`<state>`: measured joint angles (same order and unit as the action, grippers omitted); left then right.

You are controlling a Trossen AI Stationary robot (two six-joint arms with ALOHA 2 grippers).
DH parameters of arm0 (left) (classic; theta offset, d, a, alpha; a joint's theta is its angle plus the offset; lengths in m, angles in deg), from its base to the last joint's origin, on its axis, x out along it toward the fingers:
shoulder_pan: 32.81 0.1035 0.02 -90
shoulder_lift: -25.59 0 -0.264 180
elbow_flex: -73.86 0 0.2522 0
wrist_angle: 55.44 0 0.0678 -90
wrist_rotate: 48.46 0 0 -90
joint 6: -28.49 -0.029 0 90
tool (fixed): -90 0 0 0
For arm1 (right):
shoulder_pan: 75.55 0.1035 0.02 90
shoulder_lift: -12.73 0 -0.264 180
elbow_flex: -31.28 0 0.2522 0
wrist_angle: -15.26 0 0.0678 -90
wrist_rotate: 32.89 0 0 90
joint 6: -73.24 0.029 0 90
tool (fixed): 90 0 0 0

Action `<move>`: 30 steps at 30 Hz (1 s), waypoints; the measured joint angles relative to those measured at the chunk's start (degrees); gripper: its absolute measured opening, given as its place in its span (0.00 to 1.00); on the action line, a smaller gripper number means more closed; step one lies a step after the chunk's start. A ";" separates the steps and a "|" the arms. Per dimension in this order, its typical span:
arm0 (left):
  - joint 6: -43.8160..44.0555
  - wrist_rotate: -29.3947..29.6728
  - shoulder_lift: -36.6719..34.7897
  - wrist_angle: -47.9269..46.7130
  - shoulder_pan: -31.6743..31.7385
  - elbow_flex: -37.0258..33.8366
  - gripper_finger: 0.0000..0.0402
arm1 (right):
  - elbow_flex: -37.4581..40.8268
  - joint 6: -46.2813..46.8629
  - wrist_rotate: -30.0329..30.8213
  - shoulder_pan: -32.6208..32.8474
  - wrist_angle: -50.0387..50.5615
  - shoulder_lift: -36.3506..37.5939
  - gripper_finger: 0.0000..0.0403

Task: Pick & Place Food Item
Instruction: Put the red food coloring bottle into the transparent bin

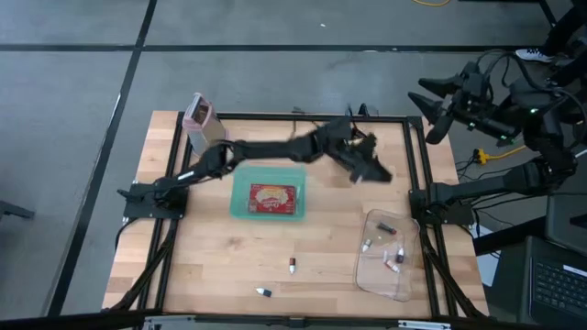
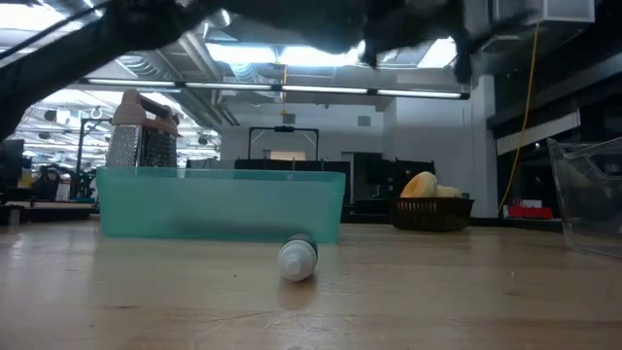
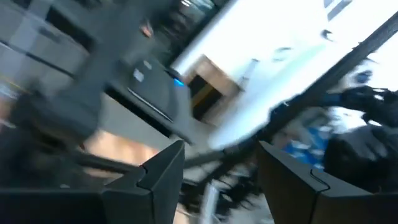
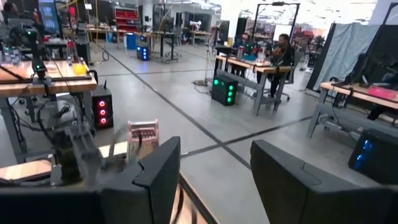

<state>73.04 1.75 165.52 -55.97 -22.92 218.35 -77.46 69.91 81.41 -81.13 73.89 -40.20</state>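
Oddly, the left claw (image 3: pixel 217 180) gapes empty; its background is blurred.

We see a wooden desk (image 1: pixel 211 266) with a black frame. On it lie a teal tray (image 1: pixel 267 201) at the middle, a box grater (image 1: pixel 197 116) at the far left corner, a clear bin (image 1: pixel 386 257) near right — and two small bottles (image 1: pixel 293 266) along the near edge.

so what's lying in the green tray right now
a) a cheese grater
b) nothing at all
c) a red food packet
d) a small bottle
c: the high view shows a red food packet lying flat inside the green tray, with the small bottles and the grater outside it.
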 joint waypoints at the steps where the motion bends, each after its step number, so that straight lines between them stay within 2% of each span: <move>1: -2.59 1.26 -2.10 -3.24 0.71 0.00 0.47 | 0.00 -0.15 -0.08 -0.01 -0.32 0.00 0.48; 6: -20.58 12.70 -14.54 -25.40 4.36 0.02 0.46 | 0.00 -0.30 -1.22 0.02 -1.40 0.00 0.48; 9: -29.21 24.20 -22.87 -36.92 5.56 0.02 0.45 | 0.00 -0.30 -1.31 0.01 -1.95 0.00 0.48; 13: -35.80 42.17 -33.44 -49.34 5.47 0.09 0.45 | -0.02 2.30 -2.91 -0.01 -3.29 -0.87 0.48; 17: -36.72 58.35 -42.52 -60.57 3.97 0.09 0.45 | -0.02 5.08 -6.29 -0.01 -3.33 -3.96 0.48; 21: -32.12 68.81 -49.60 -72.26 1.72 0.09 0.45 | -0.02 7.55 -8.97 0.02 -3.38 -9.67 0.48; 25: -26.58 75.85 -53.98 -86.96 -0.23 0.07 0.45 | 0.04 13.82 -10.83 0.01 -3.26 -16.16 0.48; 28: -24.41 77.37 -56.11 -95.82 -0.90 0.03 0.45 | 0.02 24.17 -10.86 0.06 -3.61 -20.65 0.48; 30: -25.03 77.34 -57.21 -98.30 -0.89 -0.12 0.45 | 0.04 30.22 -10.85 0.04 -5.12 -23.70 0.48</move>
<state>48.01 79.09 108.31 -154.27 -23.81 218.23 -77.42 100.14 70.56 -81.08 68.77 -63.90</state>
